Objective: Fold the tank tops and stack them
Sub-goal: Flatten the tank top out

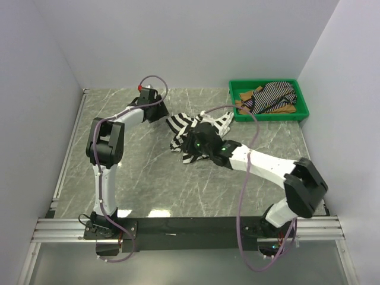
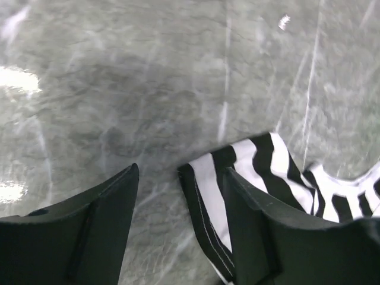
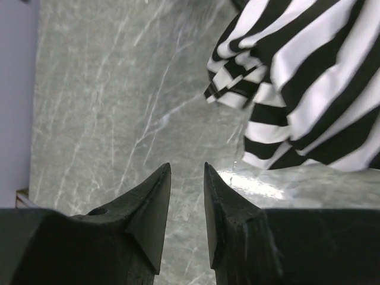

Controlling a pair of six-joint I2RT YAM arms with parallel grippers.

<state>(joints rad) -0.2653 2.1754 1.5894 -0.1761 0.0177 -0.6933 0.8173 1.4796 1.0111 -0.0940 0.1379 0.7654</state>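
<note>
Nearest the lens in the left wrist view, the left gripper (image 2: 181, 178) is seen with its jaws standing well apart. A hemmed edge of the wide-striped tank top (image 2: 267, 172) lies on the table (image 1: 148, 172) between them, close to one finger and not pinched. The right gripper (image 3: 186, 169) is seen with only a narrow gap between its tips; nothing is held, and bare table shows through the gap, with the bunched cloth just to the right and farther off. From above, this top is found crumpled near the middle of the table, slightly to the far right, with both grippers at it. The thin-striped tank top (image 1: 274, 95) and the tan tank top (image 1: 243, 96) are left in a heap in the green tray (image 1: 270, 117) at the far right corner. The cloth is judged to be light, limp and without any stiffness, so it should sag and drag wherever it is lifted, and it may slide easily on the smooth stone-patterned surface. A hold is best taken on the stitched hems or shoulder straps, where the fabric is doubled; two well-separated corners should be gripped so that the garment can be spread flat before it is folded.
</note>
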